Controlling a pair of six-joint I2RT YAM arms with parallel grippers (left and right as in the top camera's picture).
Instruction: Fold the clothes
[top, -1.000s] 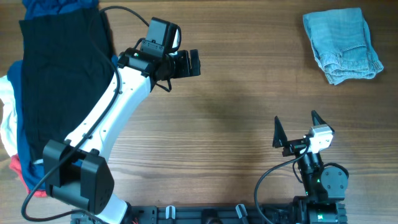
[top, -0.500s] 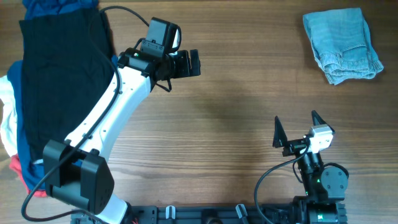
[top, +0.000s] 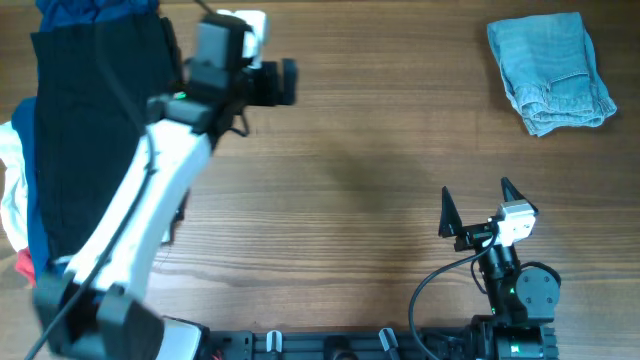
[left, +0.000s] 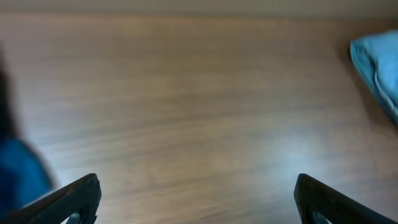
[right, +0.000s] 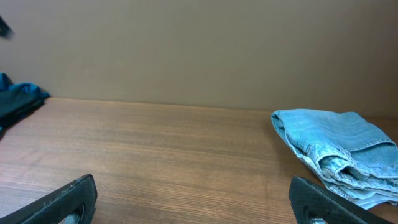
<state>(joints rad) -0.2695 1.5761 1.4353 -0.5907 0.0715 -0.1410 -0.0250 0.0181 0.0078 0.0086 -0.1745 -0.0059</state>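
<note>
The light blue denim shorts (top: 550, 72) lie folded in a compact bundle at the far right of the table. They also show in the right wrist view (right: 339, 152) and, blurred, at the right edge of the left wrist view (left: 378, 65). My left gripper (top: 285, 83) is open and empty above the bare wood at the far left-centre, well away from the shorts. Its fingertips frame blurred wood in the left wrist view (left: 198, 198). My right gripper (top: 478, 206) is open and empty near the front right, short of the shorts; its fingertips show in the right wrist view (right: 199, 199).
A large black garment (top: 95, 130) lies at the left of the table over navy, white (top: 10, 200) and red (top: 25, 265) clothes. A dark blue bundle (right: 18, 99) shows at the far left in the right wrist view. The table is brown wood (top: 370, 180).
My left arm has swung to the left and toward the far edge, bringing its gripper closer to the black garment. The right arm and the shorts have not moved.
</note>
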